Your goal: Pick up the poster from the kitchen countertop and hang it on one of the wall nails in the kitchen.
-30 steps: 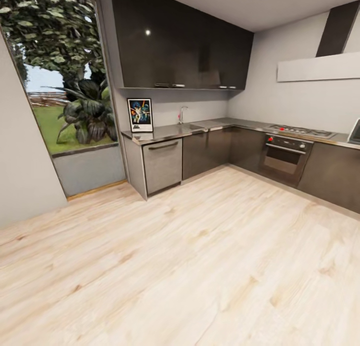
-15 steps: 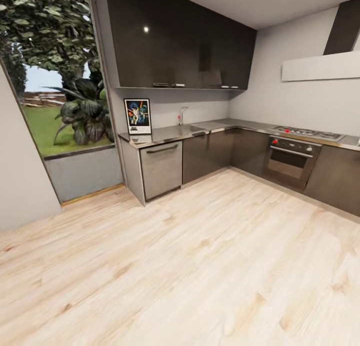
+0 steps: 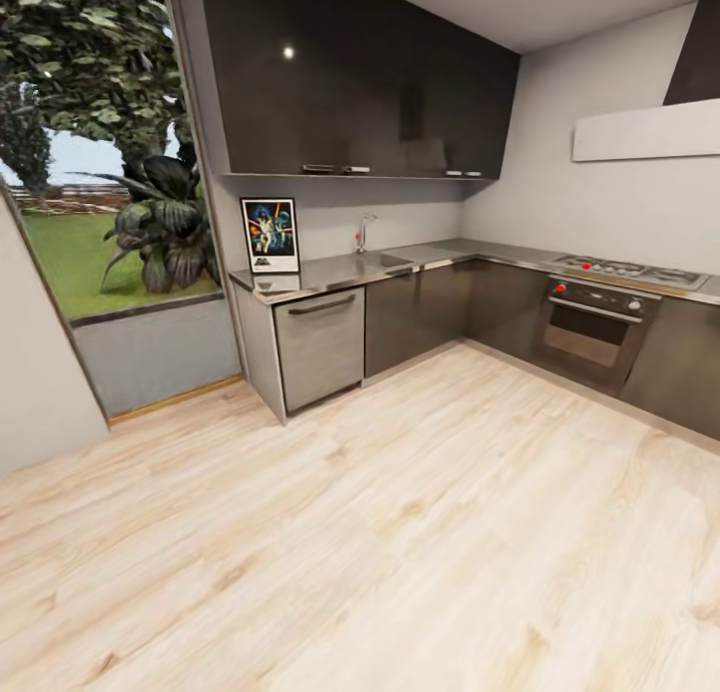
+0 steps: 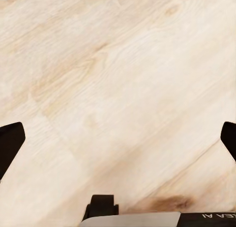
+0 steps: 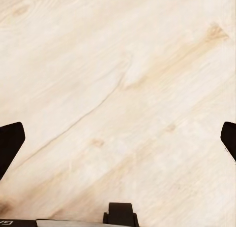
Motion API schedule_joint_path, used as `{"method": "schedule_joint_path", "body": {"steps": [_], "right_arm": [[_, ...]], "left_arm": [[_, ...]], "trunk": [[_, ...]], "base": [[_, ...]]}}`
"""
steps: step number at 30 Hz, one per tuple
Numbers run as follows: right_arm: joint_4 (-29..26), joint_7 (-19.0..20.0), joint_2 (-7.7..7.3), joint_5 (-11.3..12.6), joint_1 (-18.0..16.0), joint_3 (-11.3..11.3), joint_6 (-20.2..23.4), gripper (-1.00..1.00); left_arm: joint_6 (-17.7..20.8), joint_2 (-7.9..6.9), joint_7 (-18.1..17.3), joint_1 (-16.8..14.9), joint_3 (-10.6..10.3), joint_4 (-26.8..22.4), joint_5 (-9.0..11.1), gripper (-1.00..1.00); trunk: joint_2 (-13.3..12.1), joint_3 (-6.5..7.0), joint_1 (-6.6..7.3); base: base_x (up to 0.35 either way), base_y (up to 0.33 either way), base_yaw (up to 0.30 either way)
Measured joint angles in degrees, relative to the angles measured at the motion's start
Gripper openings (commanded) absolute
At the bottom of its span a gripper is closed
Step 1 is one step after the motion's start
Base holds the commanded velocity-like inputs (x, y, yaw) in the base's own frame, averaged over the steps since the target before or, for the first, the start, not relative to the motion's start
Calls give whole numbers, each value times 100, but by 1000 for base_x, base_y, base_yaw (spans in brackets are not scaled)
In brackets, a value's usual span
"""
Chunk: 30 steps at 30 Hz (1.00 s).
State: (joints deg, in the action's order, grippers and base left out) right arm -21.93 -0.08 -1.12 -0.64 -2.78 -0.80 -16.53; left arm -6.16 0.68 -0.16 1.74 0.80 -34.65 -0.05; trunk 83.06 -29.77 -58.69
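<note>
The poster (image 3: 270, 235), a flat upright rectangle in a thin black frame with a white border, is standing at the window end of the bench (image 3: 340, 270), a glossy grey metallic L-shaped slab, and leaning against the pale wall under shiny dark cabinets (image 3: 360, 77). A slim chrome tap (image 3: 364, 232) is rising farther along. Both the left gripper (image 4: 118, 143) and the right gripper (image 5: 118, 143) are hanging spread wide and empty over pale, grainy wooden floor (image 3: 400, 532).
</note>
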Motion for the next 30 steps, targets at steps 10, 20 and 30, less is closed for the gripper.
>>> {"method": "schedule_joint_path", "body": {"steps": [10, 20, 30], "right_arm": [[0, 0, 0, 0, 0, 0, 0, 100], [-1, 0, 0, 0, 0, 0, 0, 100], [-1, 0, 0, 0, 0, 0, 0, 100]], "left_arm": [[0, 0, 0, 0, 6, 1, 3, 100], [-1, 0, 0, 0, 8, 1, 2, 100], [-1, 0, 0, 0, 8, 1, 0, 100]], "trunk": [[0, 0, 0], [0, 0, 0], [0, 0, -1]], "base": [[325, -98, 0], [300, -146, 0], [284, -169, 0]]}}
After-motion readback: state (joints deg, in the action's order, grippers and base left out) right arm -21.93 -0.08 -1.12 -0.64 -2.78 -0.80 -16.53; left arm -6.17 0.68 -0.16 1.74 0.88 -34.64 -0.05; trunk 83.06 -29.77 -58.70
